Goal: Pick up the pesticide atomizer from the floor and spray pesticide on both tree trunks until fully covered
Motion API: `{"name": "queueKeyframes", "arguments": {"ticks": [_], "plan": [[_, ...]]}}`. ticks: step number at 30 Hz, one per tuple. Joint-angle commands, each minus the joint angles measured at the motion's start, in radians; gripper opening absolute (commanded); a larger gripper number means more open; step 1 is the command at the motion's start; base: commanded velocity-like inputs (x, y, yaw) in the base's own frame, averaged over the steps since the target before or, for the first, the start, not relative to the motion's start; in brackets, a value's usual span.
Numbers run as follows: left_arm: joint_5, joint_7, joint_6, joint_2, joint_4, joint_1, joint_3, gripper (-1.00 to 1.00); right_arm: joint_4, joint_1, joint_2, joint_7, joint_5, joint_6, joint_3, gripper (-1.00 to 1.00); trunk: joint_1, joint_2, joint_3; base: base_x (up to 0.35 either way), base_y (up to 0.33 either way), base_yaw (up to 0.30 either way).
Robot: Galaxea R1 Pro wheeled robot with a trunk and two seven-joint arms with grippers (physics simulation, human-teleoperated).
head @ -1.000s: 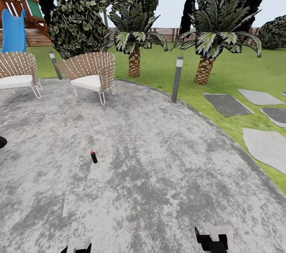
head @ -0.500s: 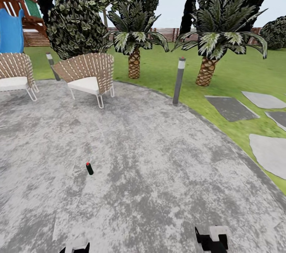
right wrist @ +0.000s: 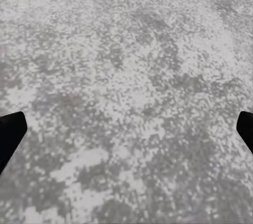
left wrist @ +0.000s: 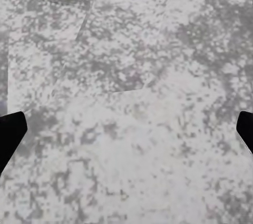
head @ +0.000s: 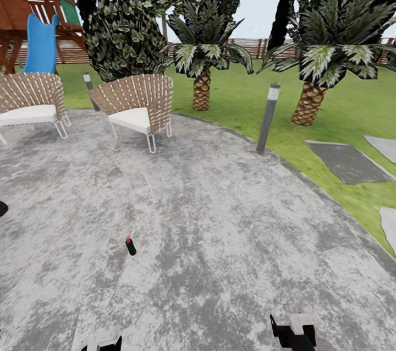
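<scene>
Standing upright on the mottled grey paving point(head: 220, 241), a small dark pesticide atomizer point(head: 130, 246) with a red tip sits ahead of the left end effector point(head: 102, 344) and well apart from the right end effector point(head: 292, 334). Both wrist views show fingertips point(left wrist: 10, 134) point(right wrist: 10, 134) spread wide, nothing between them. Lawn point(head: 330, 120), two wicker chairs point(head: 140, 103) and short palms point(head: 201, 65) lie beyond.
</scene>
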Motion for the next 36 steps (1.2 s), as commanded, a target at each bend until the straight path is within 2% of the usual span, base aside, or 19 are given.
{"name": "queueKeyframes", "arguments": {"ticks": [1,23,36], "plan": [[0.008,-0.001,-0.003,0.000,0.001,-0.001,-0.001,1.00,0.001,0.000,0.000,-0.004,0.011,-0.003,-0.008,1.00,0.000,0.000,-0.001,0.301,-0.110,0.272],[0.008,-0.001,-0.003,-0.002,0.001,-0.001,-0.001,1.00,0.001,0.000,0.000,-0.002,0.011,-0.003,-0.008,1.00,0.000,0.000,-0.001,0.257,-0.172,0.272],[0.008,-0.001,-0.003,-0.002,0.001,-0.001,-0.001,1.00,0.001,0.023,-0.006,-0.001,0.012,-0.003,-0.007,1.00,0.000,0.000,-0.001,0.198,-0.219,0.032]]}}
